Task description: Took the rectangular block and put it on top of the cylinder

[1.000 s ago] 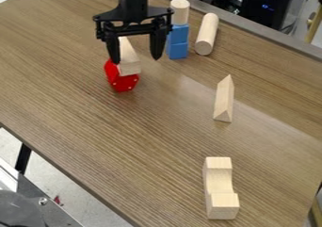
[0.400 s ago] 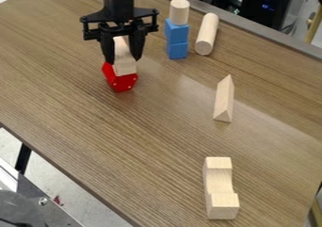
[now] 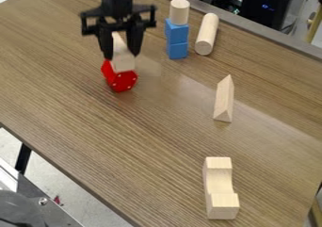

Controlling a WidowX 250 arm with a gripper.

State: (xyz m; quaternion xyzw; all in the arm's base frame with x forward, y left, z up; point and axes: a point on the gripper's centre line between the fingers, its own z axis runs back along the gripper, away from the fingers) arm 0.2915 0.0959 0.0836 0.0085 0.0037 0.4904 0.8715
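The gripper [image 3: 122,56] hangs at the upper left, its two fingers closed against the sides of the rectangular wooden block [image 3: 123,63]. That block is held just above the red hexagonal piece [image 3: 122,80]; whether their surfaces still touch at the back is hidden. To the right, a short wooden cylinder [image 3: 179,12] stands upright on top of two stacked blue blocks [image 3: 177,35]. A longer wooden cylinder [image 3: 207,34] lies on its side beside that stack.
On the wooden table [image 3: 157,127], a triangular wooden prism [image 3: 224,100] lies right of centre. A notched wooden block [image 3: 219,188] sits near the lower right. The table's left edge slants down toward the bottom.
The gripper has moved left and closed its fingers on the rectangular block. Since then, gripper and block have risen slightly, showing more of the red piece's front.
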